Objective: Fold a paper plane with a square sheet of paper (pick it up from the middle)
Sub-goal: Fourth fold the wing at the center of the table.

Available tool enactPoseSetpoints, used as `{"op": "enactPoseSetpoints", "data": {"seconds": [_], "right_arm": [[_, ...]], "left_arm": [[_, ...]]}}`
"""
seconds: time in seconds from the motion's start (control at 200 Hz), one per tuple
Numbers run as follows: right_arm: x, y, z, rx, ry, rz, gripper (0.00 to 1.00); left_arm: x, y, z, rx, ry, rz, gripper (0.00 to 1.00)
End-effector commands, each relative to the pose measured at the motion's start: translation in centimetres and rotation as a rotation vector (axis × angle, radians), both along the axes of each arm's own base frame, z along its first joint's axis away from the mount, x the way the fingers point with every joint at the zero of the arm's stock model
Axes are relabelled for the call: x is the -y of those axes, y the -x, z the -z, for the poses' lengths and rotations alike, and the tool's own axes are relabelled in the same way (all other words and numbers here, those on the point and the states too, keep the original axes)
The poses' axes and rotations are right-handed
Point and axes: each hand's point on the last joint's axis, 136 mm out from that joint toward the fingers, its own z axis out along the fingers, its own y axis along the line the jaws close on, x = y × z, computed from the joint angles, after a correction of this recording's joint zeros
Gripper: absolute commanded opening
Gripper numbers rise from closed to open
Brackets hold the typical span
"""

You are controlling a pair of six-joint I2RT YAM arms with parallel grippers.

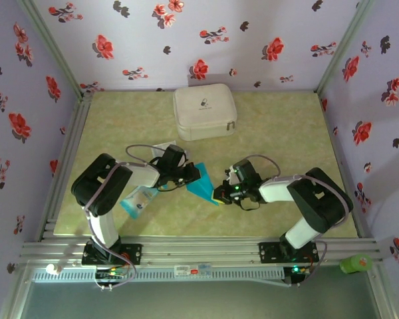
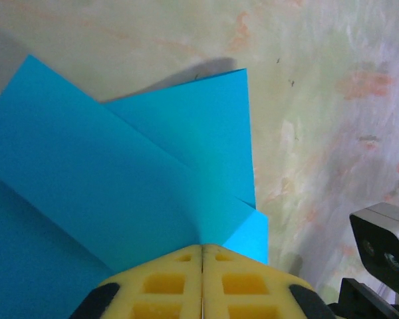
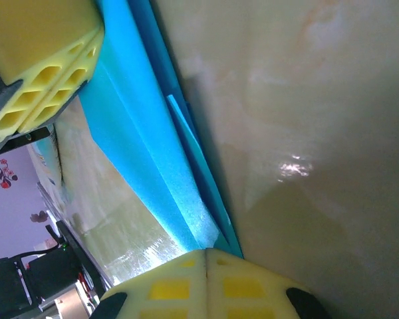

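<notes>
The bright blue sheet of paper [image 1: 203, 187] lies folded into overlapping flaps in the middle of the table, between my two grippers. In the left wrist view the paper [image 2: 120, 179] shows a wide diagonal flap over a second layer. My left gripper [image 2: 201, 248] is shut, with the near fold pinched at its yellow fingertips. From above, the left gripper [image 1: 189, 176] meets the paper's left edge. The right gripper [image 1: 221, 193] meets its right corner. My right gripper [image 3: 206, 252] is shut on the thin layered edge of the paper [image 3: 146, 153], low over the table. The left fingers [image 3: 40, 60] show beyond.
A white zipped case [image 1: 205, 112] sits at the back centre. A pale blue-and-white packet [image 1: 138, 201] lies under the left arm near the front. Floral walls close three sides, and a metal rail [image 1: 199, 251] runs along the near edge. A green object [image 1: 356, 264] rests off the table, bottom right.
</notes>
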Motion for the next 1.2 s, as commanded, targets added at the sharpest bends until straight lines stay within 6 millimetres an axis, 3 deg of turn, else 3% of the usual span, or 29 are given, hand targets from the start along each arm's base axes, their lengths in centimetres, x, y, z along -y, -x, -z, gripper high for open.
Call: {"op": "enactPoseSetpoints", "data": {"seconds": [0.0, 0.105, 0.25, 0.42, 0.59, 0.865, 1.195], "right_arm": [[2.6, 1.6, 3.3, -0.064, 0.137, 0.029, 0.0], [2.7, 1.5, 3.3, -0.064, 0.149, 0.027, 0.0], [2.4, 1.2, 2.9, -0.054, 0.145, 0.024, 0.0], [2.5, 1.2, 3.0, -0.054, 0.15, 0.026, 0.0], [2.7, 1.3, 3.2, -0.057, 0.157, 0.031, 0.0], [3.0, 1.6, 3.5, -0.063, 0.168, 0.03, 0.0], [3.0, 1.8, 3.6, -0.068, 0.169, 0.02, 0.0]], "left_arm": [[-1.2, 0.5, -0.1, -0.016, -0.045, 0.01, 0.12], [-0.7, 0.1, -2.7, 0.034, -0.009, 0.026, 0.21], [0.2, 0.5, -4.4, 0.046, 0.026, 0.035, 0.2], [2.7, 2.2, -4.4, 0.023, 0.074, 0.067, 0.13], [4.3, 3.5, -2.1, -0.029, 0.085, 0.086, 0.1], [0.2, 2.3, 1.6, -0.049, -0.002, -0.009, 0.1], [-3.9, -1.5, 1.9, -0.036, -0.114, -0.081, 0.1]]}}
